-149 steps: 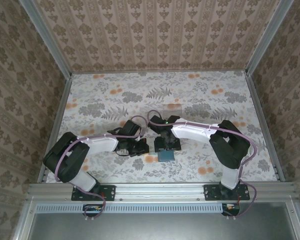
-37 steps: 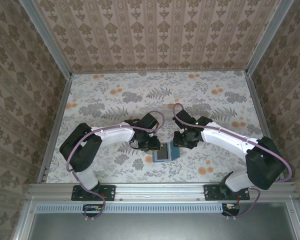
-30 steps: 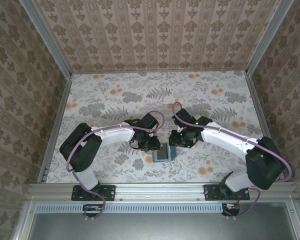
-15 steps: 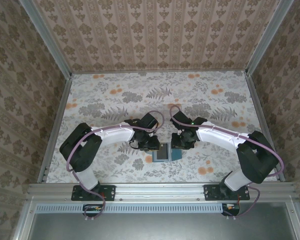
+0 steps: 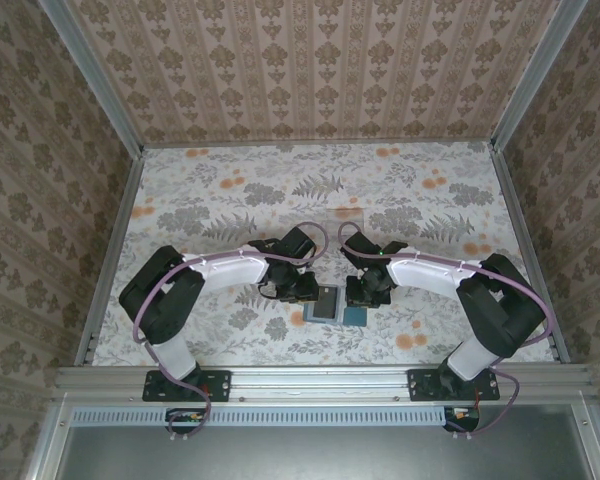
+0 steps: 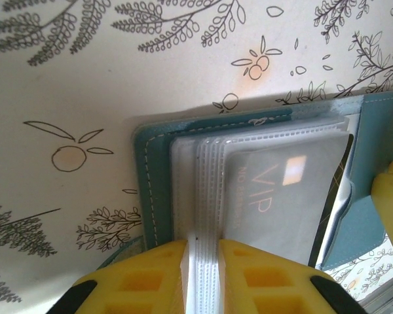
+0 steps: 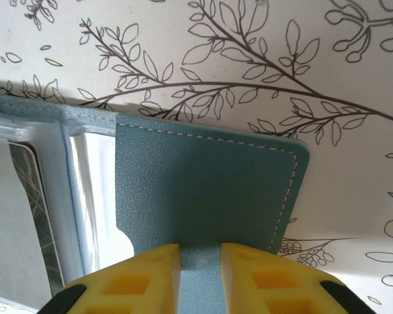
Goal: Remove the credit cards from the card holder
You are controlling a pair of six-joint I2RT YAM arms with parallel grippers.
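- the step in hand is judged to be spreading and steadying the card holder [image 5: 332, 304], which lies open on the tabletop [image 5: 230, 200]; no card has been drawn out yet.
- the credit cards [image 6: 275, 196] are seen tucked in the holder's clear sleeves [image 6: 206, 190], a pale one marked "vip" uppermost and, it seems, a dark one beneath.
- the left gripper [image 6: 202, 252] is closed narrowly on the clear sleeves at the holder's left half.
- the right gripper [image 7: 201, 256] is pinched on the teal flap [image 7: 203, 190] at the holder's right half.
- next, one grip would probably have to be released and a card edge taken while the holder is pinned by the other.
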